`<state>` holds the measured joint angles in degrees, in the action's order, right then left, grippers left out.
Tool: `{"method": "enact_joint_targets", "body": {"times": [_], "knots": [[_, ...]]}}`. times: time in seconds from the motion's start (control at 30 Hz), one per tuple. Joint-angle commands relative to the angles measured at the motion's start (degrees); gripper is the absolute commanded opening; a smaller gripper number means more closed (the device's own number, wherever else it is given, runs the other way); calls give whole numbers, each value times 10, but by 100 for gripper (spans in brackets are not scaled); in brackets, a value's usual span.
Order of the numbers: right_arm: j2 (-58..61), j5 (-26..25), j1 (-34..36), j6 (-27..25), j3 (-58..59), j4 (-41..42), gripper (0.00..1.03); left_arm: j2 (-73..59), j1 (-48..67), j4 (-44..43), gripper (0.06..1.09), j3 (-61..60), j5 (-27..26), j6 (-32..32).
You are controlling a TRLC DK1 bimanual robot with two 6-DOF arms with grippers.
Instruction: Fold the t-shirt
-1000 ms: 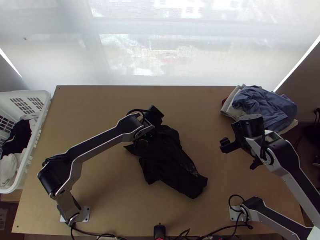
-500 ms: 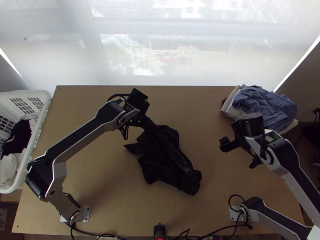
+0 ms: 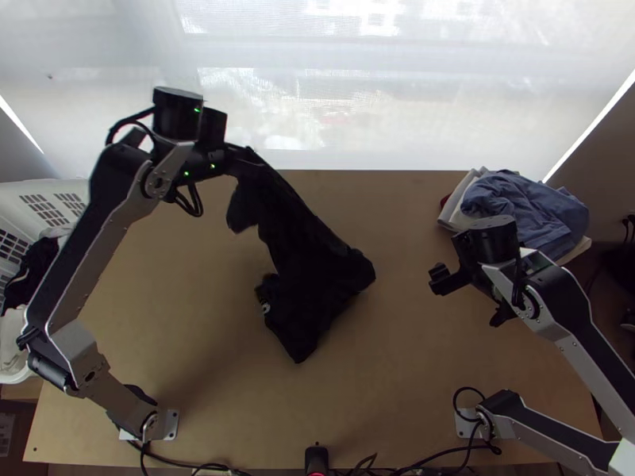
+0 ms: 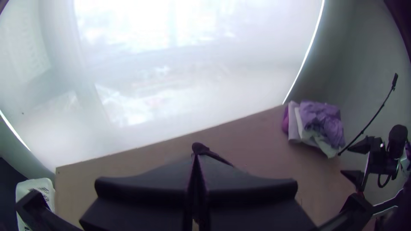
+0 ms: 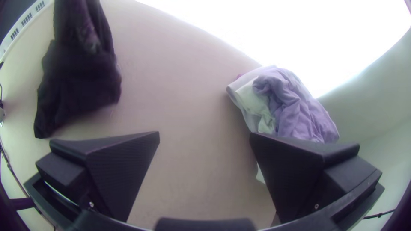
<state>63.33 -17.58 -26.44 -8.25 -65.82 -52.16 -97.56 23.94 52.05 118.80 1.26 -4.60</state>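
While backlit by a bright screened window [image 3: 317, 111], looking at a light wooden table [image 3: 429, 381], with a white basket [image 3: 48, 184] at its left edge and a clothes pile [image 3: 520, 206] at the far right corner. Seeing left gripper [image 3: 242, 159] pressed together, pinching one end of the black t-shirt [image 3: 305, 274] up high, with the rest bunched mid-table. Seeing right gripper [image 3: 475, 300] spread wide, near the pile.

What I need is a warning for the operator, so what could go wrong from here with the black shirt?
The left gripper alone holds up the black shirt, so it might twist and land bunched.
Only a small bit pokes out of that grip, so it could slip.
The right gripper stands open near the clothes pile and might snag it.
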Motion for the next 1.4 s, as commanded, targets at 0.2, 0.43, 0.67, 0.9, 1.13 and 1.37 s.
{"method": "enact_joint_targets", "body": {"times": [0.2, 0.43, 0.67, 0.9, 1.13, 1.37], "knots": [[13, 1, -26, -5, -17, 0, 98, 40, -81, -62, 9, 92, 41, 18], [45, 10, -124, -13, -18, 5, 98, 47, -102, -42, 9, 63, 40, 18], [138, 41, -203, -14, -62, 83, 98, 48, -101, -41, 9, 35, 39, 10], [312, 58, -234, -7, -161, 154, 98, 52, -102, -42, 9, 13, 40, 6], [417, 58, -274, -7, -171, 290, 98, 53, -115, -44, 9, 4, 40, 6], [492, 58, -276, -8, -158, 398, 98, 73, -107, -47, 9, -46, 39, -9]]}}
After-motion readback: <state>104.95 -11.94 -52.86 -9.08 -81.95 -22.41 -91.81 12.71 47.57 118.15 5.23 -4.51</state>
